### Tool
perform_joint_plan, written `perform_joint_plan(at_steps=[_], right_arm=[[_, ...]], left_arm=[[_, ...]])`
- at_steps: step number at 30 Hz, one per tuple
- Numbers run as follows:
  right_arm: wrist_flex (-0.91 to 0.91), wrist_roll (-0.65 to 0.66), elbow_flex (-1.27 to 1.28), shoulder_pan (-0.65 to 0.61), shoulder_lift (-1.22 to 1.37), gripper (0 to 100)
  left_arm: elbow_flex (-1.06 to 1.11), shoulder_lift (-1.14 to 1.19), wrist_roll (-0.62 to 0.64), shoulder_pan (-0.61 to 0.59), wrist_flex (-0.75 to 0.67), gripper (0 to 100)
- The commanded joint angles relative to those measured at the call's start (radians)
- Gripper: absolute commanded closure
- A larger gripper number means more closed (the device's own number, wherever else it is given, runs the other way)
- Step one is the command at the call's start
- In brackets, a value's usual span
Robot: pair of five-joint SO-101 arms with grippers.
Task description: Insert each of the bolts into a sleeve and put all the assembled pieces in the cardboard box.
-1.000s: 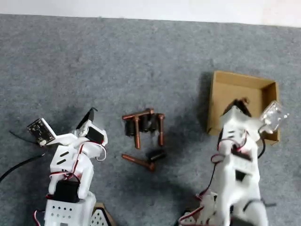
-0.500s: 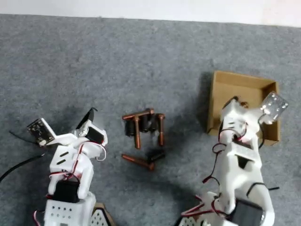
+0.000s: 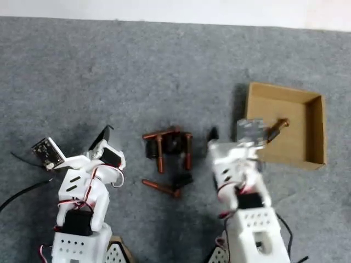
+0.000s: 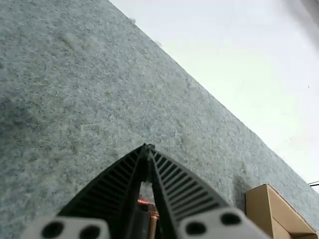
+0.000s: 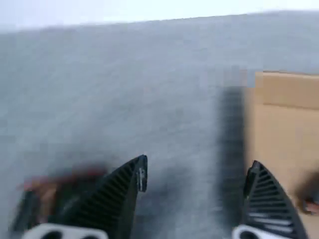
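Copper bolts (image 3: 160, 154) and black sleeves (image 3: 175, 143) lie in a loose pile at the table's middle, with one more bolt (image 3: 160, 188) and a sleeve (image 3: 181, 179) just nearer the arms. One bolt (image 3: 277, 126) lies inside the cardboard box (image 3: 256, 98) at the right. My right gripper (image 5: 197, 179) stands open and holds nothing, between the pile (image 5: 55, 184) and the box (image 5: 289, 114); one black fingertip (image 3: 213, 133) points away from the arm. My left gripper (image 4: 148, 148) is shut and holds nothing, left of the pile at the black tip (image 3: 104, 134).
Grey carpet (image 3: 164, 71) covers the table. A white strip (image 3: 175, 11) runs along the far edge. The box's near wall (image 3: 285, 160) stands close to the right arm's side. A black cable (image 3: 22, 192) trails off at the left.
The right arm has swung left, from over the box to the gap between box and pile. A bolt now lies in the box. The left arm has not moved.
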Motion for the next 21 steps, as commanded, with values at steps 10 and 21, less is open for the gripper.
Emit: perform_joint_plan(at_steps=[10, 21], right_arm=[[0.384, 0.322, -0.001, -0.433, -0.096, 71.7], [0.426, 0.519, -0.053, -0.447, 0.113, 80.0]], left_arm=[[-0.005, -0.015, -0.008, -0.048, -0.025, 99], [-0.005, -0.015, -0.008, -0.050, -0.025, 99]])
